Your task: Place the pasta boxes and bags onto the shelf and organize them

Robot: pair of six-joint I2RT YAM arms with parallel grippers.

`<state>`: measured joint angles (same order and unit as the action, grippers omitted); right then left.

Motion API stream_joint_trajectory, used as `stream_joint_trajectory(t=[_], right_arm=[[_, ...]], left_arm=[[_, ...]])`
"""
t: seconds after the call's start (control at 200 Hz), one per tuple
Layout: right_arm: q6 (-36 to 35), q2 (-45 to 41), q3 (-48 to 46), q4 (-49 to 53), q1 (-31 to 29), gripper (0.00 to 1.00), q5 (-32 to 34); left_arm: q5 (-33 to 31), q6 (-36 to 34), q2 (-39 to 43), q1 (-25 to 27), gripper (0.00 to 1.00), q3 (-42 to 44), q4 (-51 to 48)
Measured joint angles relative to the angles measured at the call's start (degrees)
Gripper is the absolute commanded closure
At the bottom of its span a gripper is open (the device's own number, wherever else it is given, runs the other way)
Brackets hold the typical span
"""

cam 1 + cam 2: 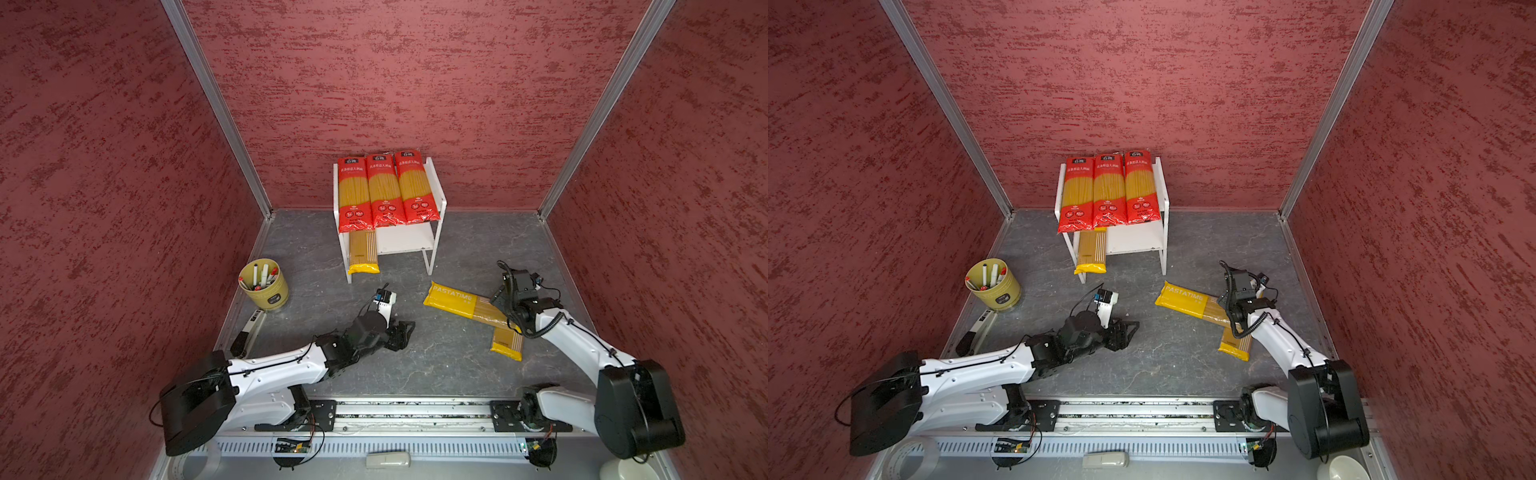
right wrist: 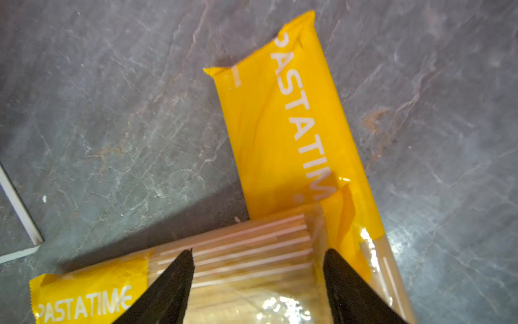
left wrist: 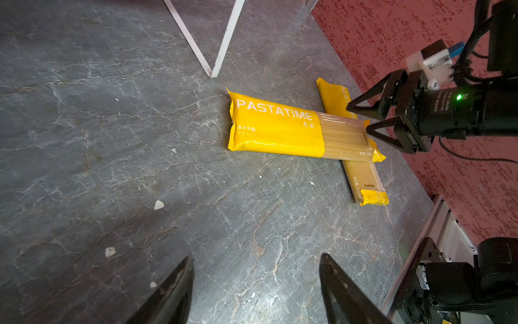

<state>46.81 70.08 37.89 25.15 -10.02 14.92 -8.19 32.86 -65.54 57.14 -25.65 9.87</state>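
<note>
Hovering over the clear end of the upper pack [image 1: 461,303], the right hand [image 3: 357,119] has its jaws apart, gripping nothing. That pack lies crossed on the lower pack [image 1: 507,343] on the worktop [image 1: 415,365], front-right of the shelf [image 1: 438,187], yellow end toward it. The left hand [image 1: 401,332] is open and farther off.

Shelf [image 1: 405,241], lower tier: I see bare board right of one yellow pack [image 1: 363,253]. Top tier: covered by three red packs [image 1: 386,191]. Floor [image 1: 415,291] in front: passable; marker cup [image 1: 264,291] left, two crossed yellow packs [image 1: 453,299] right.
</note>
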Motion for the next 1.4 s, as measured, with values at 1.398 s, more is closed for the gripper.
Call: stream_joint_trajectory(t=[1.398], right_arm=[[5.7, 19.9, 2.4, -23.5, -24.8, 0.42, -25.3]], left_arm=[[2.1, 1.6, -0.5, -3.5, 0.31, -0.7, -2.4]])
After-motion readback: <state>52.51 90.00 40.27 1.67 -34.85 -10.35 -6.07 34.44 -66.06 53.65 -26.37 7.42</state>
